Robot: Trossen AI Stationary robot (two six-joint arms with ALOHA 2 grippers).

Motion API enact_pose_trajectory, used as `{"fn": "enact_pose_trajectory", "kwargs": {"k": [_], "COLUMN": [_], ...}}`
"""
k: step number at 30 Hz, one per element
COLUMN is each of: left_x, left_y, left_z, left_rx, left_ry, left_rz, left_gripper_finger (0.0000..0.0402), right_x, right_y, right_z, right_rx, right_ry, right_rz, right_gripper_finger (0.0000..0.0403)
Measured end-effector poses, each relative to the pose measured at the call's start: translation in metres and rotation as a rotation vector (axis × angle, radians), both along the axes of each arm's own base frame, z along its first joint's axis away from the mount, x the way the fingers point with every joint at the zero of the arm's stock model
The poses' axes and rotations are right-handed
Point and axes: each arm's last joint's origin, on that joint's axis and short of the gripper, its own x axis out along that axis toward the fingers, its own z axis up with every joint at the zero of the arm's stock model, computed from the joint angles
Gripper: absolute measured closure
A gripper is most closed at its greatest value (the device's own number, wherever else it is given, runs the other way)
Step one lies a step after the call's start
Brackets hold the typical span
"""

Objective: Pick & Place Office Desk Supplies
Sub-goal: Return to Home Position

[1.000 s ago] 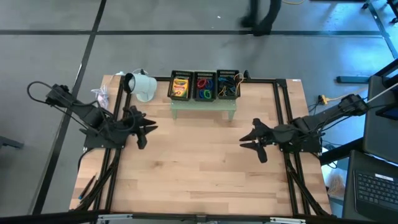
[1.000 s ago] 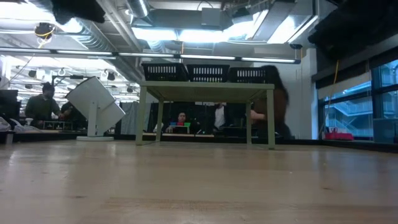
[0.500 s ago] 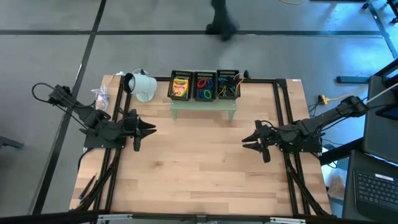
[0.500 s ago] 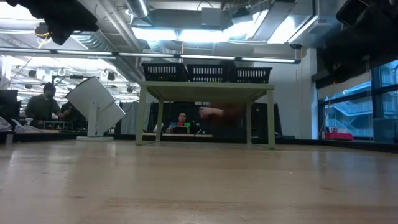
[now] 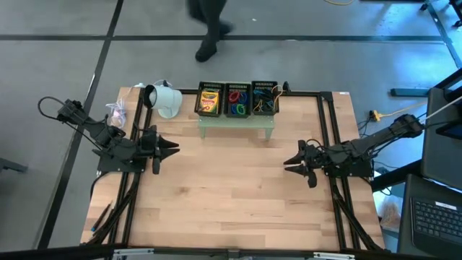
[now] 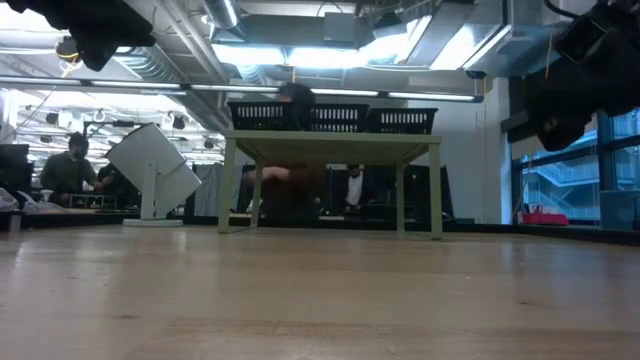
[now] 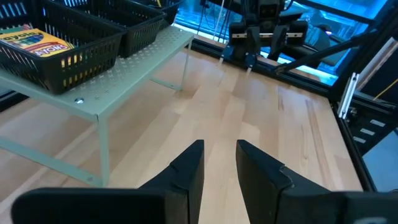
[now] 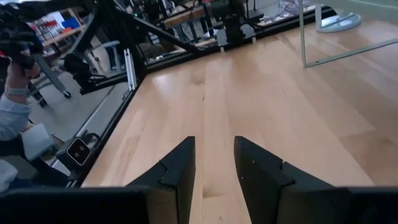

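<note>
Desk supplies: all up off the table, gathered in three black bins set in a row on a pale green stand at the far edge, just beside a white lamp-like thing. A white, bag-like thing loose on the wood at the left edge in the high view.

Left gripper: over the left side of the table, well apart from the stand, fingers parted by a narrow gap, nothing between them. Right gripper: over the right side, likewise parted and empty, pointing across at its twin. Judged as sorting finished, only parking the arms left.

Left bin: holds a yellow-and-green crayon box, lying flat, label up; a second one possibly alongside, cannot tell. Probably light, stiff cardboard, somewhat crushable; best taken across the narrow width, away from the flap.

Middle bin: holds a tangle of red, green and blue rubber bands. Near weightless, floppy, grippy, likely to snag on one another and on the mesh; best pinched on a single strand and lifted slowly.

Right bin: holds a few small bits, tan and blue among them, too small to sort out; anything black lost against the mesh. Probably thin and bendy, apt to tangle.
</note>
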Motion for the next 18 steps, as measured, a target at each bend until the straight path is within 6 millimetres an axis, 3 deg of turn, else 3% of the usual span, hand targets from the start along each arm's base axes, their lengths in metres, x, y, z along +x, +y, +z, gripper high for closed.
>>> {"fn": "enact_pose_trajectory", "kwargs": {"k": [8,15,18], "left_x": [0.0,0.0,0.003], "left_y": [0.0,-0.001,-0.002], "left_z": [0.0,-0.001,-0.011], "left_rx": [0.0,-0.013,-0.023], "left_ry": [0.0,0.0,-0.023], "left_rz": [0.0,-0.008,-0.016], "left_gripper_finger": [0.0316,0.0315,0.0316], "right_x": [-0.004,-0.004,-0.004], "right_y": [-0.002,-0.002,-0.002], "right_z": [-0.015,-0.013,-0.013], "right_rx": [0.022,0.026,0.026], "right_ry": [-0.041,-0.051,-0.05], "right_rz": [-0.001,-0.003,-0.003], "right_gripper_finger": [0.0288,0.0288,0.0288]}}
